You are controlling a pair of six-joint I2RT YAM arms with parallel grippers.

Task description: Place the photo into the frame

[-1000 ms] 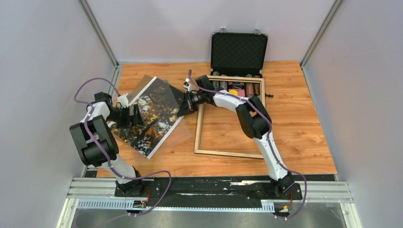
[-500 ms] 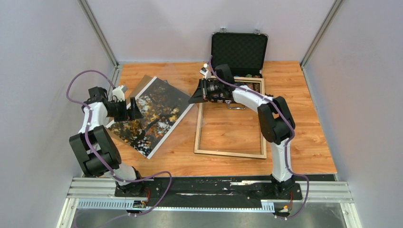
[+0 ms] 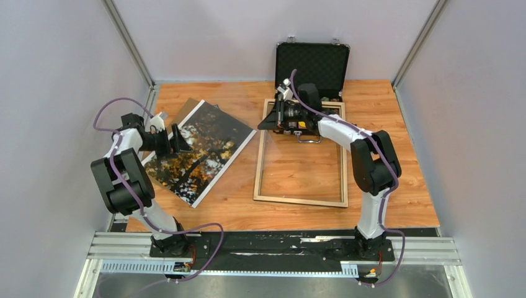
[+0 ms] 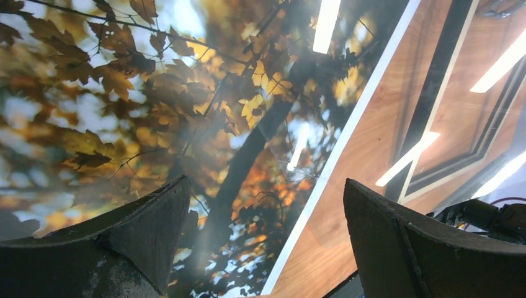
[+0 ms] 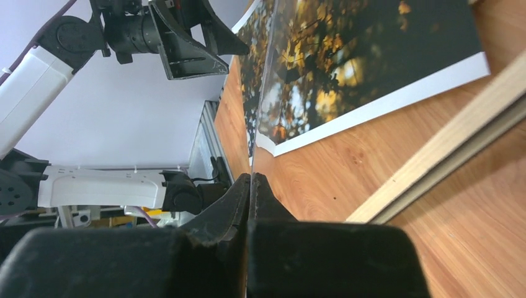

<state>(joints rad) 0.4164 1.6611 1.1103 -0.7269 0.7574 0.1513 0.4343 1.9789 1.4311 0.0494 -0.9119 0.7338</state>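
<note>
While the large rectangular print of dark autumn trees with orange-yellow leaves, the photo [image 3: 198, 152], lies picture-side up and skewed toward the left edge of the wooden worktop [image 3: 397, 186], the thin-railed light-wood rectangular frame [image 3: 258, 167] lies flat at centre, bare worktop showing inside its rails; one corner of the photo comes near the frame's left rail; the frame's far end sits by an open black case [image 3: 311, 62] at the far edge; frame empty, so insertion not yet done.

Right gripper [image 5: 250, 179]: jaws pressed fully together, pinching one edge of a thin clear glossy sheet [image 5: 265, 87], seen edge-on in the wrist view and running away from the fingertips; gripper hangs above the frame's far left corner; judged: held by one edge so the sheet clears the print and can go into the frame as glazing ahead of the photo.

Left gripper [image 3: 177, 140]: jaws at full spread, nothing between them; hovers over the photo's left part, touching nothing I can see; judged: placed to take the print.

Risk: slick, flexible sheet may swing in a one-edge pinch.
</note>
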